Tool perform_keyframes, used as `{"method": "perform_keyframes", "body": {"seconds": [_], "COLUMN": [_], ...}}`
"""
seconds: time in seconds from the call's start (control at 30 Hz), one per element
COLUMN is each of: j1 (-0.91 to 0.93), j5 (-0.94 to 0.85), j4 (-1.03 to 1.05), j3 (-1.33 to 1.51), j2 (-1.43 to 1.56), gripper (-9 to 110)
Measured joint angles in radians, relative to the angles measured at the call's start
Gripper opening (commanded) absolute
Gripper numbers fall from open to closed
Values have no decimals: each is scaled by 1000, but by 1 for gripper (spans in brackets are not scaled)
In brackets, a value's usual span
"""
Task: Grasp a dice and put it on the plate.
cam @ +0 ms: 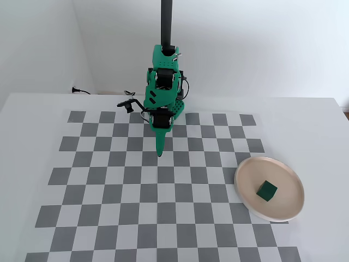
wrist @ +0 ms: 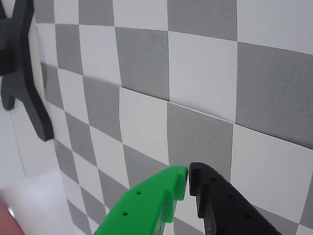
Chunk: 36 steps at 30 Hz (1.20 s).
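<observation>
On the plate, at the lower right of the fixed view, the dice sits flat on the beige-pink face, a little left of the plate's middle and inside the pale rim. By that showing the placing looks done, and nothing is left to carry.

The claw hangs point-down over the checkerboard mat near the upper middle of the desk, well apart from the plate. From the claw the dice lies down and to the right in the fixed view, several squares off along both rows and columns. The cube has no long axis to speak of; its edges sit turned somewhat against the checker lines.

In the wrist view the claw has its green finger and its black finger pressed together at the tips, with nothing between them, and only bare grey and white squares under it. A black bracket shows at the left edge of that view. Neither dice nor plate appears there.

Any coming move would most likely be a retreat toward the arm's base, needing no grasp.
</observation>
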Motion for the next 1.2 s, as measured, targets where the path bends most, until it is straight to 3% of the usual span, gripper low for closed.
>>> {"method": "perform_keyframes", "body": {"seconds": [0.3,1.2], "j1": [0,0], "j5": [8,8], "j4": [0,0], "j3": [0,0], "j2": [0,0], "gripper": [-1,-4]}}
